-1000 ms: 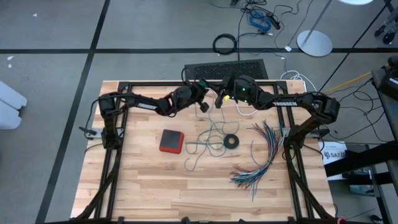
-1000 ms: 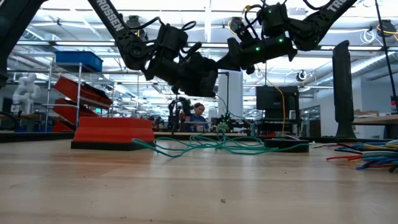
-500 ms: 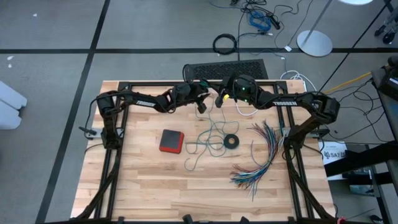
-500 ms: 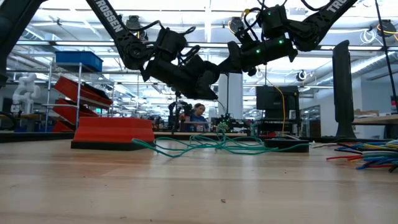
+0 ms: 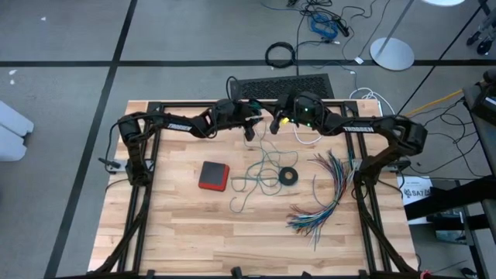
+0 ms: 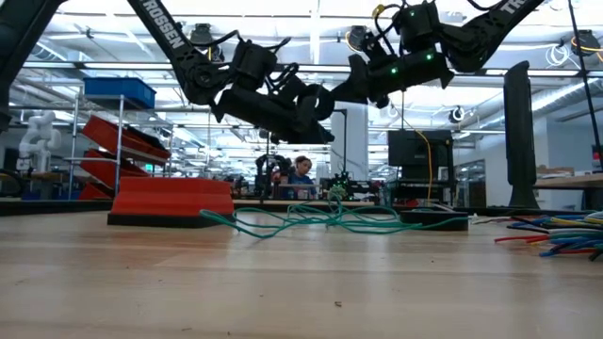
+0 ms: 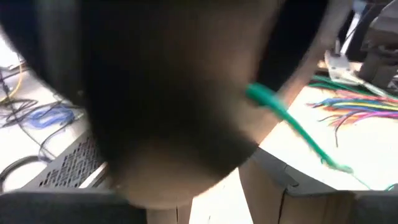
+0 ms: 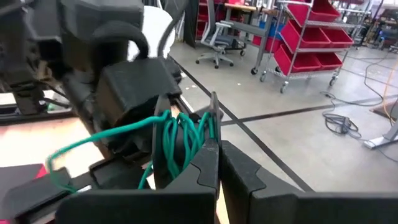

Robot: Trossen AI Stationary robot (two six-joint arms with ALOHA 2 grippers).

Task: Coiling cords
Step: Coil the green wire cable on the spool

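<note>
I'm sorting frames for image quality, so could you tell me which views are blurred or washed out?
Left wrist view: a dark out-of-focus mass fills most of it, and the green cord is smeared. Right wrist view: fairly sharp, the green loops on the right gripper are readable. Low view: bright ceiling lights leave the arms as silhouettes. High view: evenly lit, soft shadows on the table.
</note>
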